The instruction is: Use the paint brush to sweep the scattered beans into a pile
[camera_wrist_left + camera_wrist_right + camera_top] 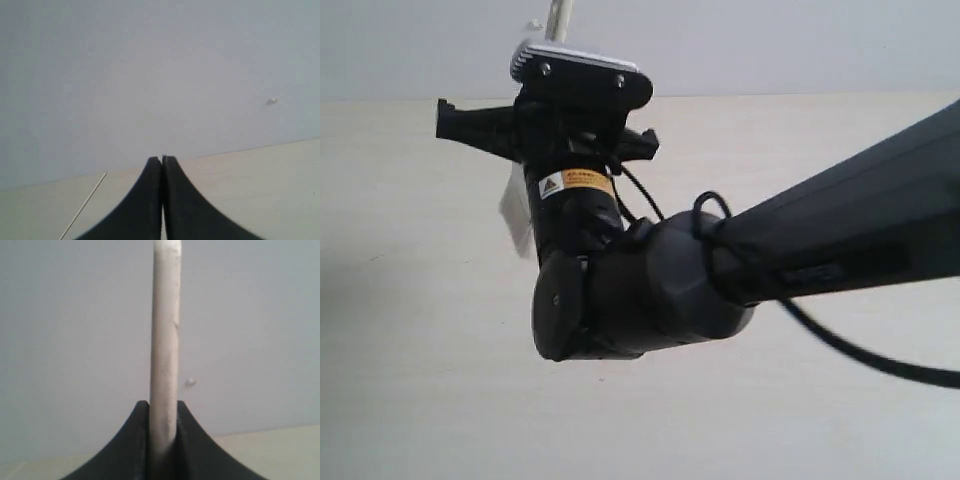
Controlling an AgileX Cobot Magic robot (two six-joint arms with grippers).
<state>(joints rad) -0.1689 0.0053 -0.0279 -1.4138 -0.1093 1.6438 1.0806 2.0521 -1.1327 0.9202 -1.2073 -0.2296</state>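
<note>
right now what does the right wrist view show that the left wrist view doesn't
Only the right wrist view: the right gripper closed on the brush handle, a pale stick rising straight out from between its fingers.

Only the left wrist view: the left gripper shut with nothing in it, and a thin line running across the table.

Both: the same grey wall, a strip of pale table, and a small white speck on the wall.

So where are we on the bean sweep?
Done: right gripper is clamped on the pale wooden handle of the paint brush. In hand: no sweeping visible; left gripper shut and empty. Left: no beans show in any view, so the pile can't be judged; likely the whole sweep.
</note>
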